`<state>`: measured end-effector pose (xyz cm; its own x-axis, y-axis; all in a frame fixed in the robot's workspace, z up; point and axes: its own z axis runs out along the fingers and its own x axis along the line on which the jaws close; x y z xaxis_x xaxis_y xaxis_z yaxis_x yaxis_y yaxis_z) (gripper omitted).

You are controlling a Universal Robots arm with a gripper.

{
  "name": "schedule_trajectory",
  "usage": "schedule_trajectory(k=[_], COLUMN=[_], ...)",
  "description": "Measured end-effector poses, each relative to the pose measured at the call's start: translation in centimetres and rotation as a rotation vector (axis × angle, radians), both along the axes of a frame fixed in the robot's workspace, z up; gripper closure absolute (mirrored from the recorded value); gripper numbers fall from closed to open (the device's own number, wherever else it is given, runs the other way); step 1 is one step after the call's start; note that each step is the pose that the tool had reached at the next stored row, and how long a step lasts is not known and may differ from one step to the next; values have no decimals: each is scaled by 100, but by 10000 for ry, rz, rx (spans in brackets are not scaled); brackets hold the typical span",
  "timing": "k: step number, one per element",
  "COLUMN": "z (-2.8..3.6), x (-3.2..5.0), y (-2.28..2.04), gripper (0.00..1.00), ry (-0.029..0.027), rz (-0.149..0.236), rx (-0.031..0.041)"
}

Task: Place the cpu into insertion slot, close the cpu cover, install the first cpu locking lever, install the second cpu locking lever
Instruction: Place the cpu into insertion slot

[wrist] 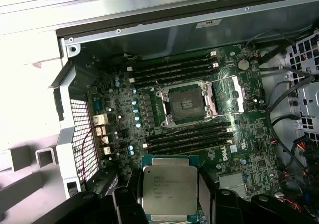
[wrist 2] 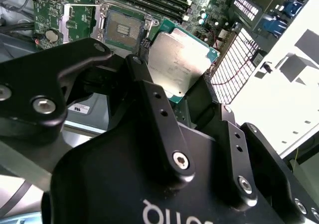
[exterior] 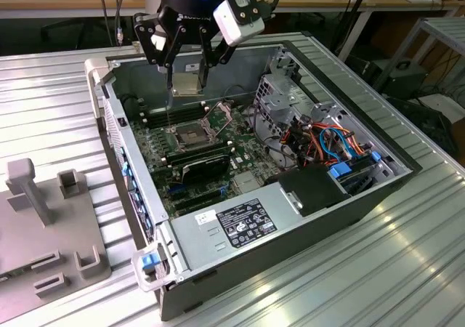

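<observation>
Black fingers point(wrist 2: 154, 104) pinch the flat, silver-topped, green-edged cpu point(wrist 2: 182, 62).

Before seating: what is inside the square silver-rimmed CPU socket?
Nothing sits in the square silver-rimmed socket: its dark contact bed is bare, pins too small to judge. The silver-topped square chip is gripped clear of it.

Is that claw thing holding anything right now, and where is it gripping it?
Yes. The gripper holds the cpu, pinched by two opposite edges between its fingers, metal top up, above the open computer case.
</observation>
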<state>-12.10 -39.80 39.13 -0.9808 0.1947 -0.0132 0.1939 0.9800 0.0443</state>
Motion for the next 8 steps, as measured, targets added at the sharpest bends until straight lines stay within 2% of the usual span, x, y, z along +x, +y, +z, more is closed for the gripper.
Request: schedule_trajectory(k=[3, 8], z=[0, -1], x=[0, 0], y=[6, 8], gripper=[45, 45], ry=[0, -1], rz=[-180, -743], rx=[-2, -2])
